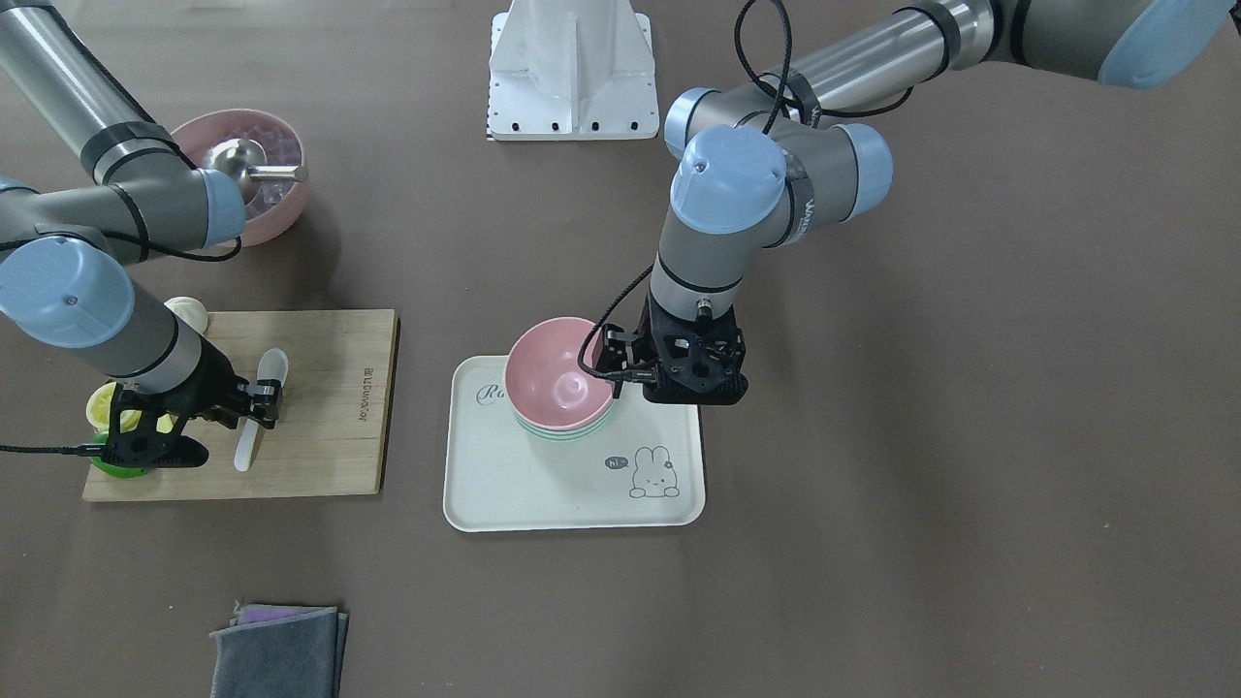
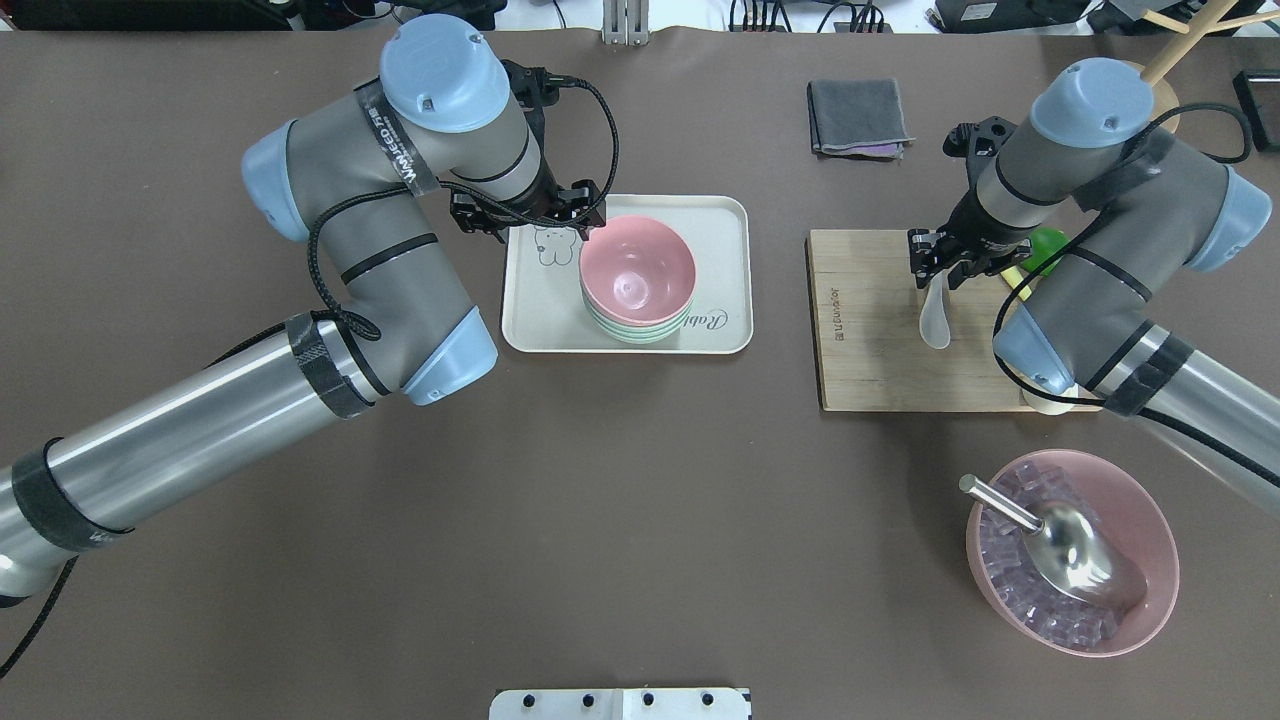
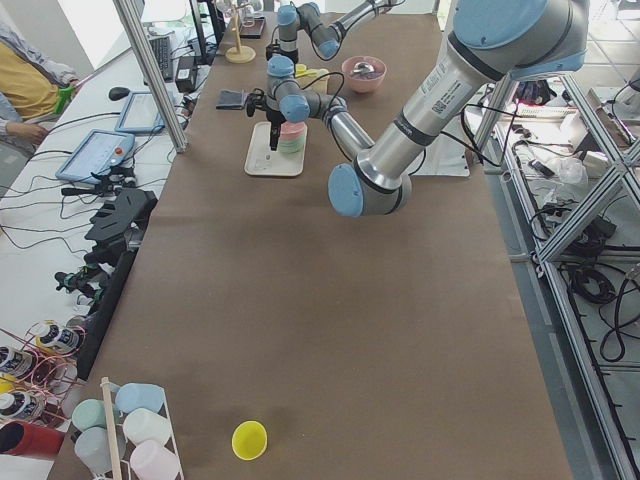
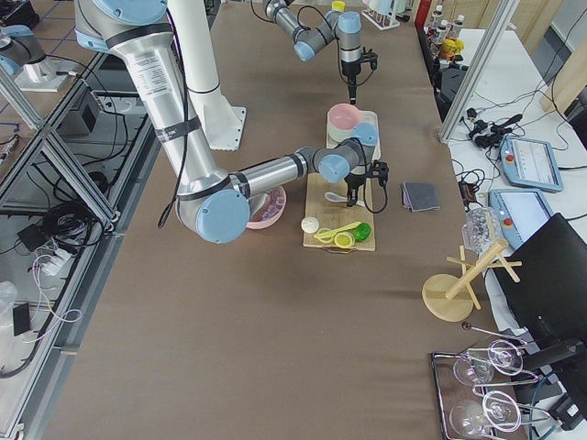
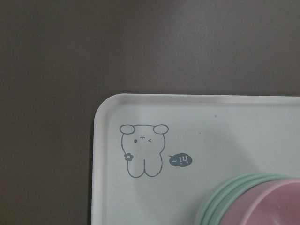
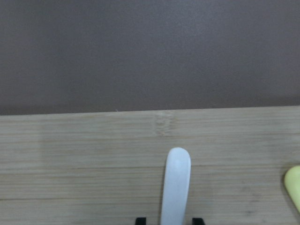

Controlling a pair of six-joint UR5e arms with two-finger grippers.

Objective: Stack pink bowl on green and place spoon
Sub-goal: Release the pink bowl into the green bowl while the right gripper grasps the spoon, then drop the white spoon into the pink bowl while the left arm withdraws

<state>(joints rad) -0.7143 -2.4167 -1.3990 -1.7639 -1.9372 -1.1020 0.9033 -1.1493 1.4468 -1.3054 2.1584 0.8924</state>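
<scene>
The pink bowl (image 1: pixel 557 378) (image 2: pixel 637 270) sits nested on the green bowls (image 1: pixel 572 433) (image 2: pixel 640 335) on the white rabbit tray (image 1: pixel 543 494) (image 2: pixel 720 215). My left gripper (image 1: pixel 693 383) (image 2: pixel 545 225) hovers over the tray beside the stack. No fingers show in its wrist view, so it looks open and empty. The white spoon (image 1: pixel 244 451) (image 2: pixel 936 320) (image 6: pixel 176 187) lies on the wooden board (image 1: pixel 330 407) (image 2: pixel 870 340). My right gripper (image 1: pixel 254 412) (image 2: pixel 940 270) (image 6: pixel 168 221) is down on the spoon's handle, with a finger close on each side.
A large pink bowl of ice cubes with a metal scoop (image 2: pixel 1070 560) (image 1: pixel 252 174) stands near the right arm. Lemon pieces and a green item (image 1: pixel 102 407) (image 2: pixel 1045 245) sit at the board's edge. A grey cloth (image 2: pixel 858 118) (image 1: pixel 281 650) lies on the far side.
</scene>
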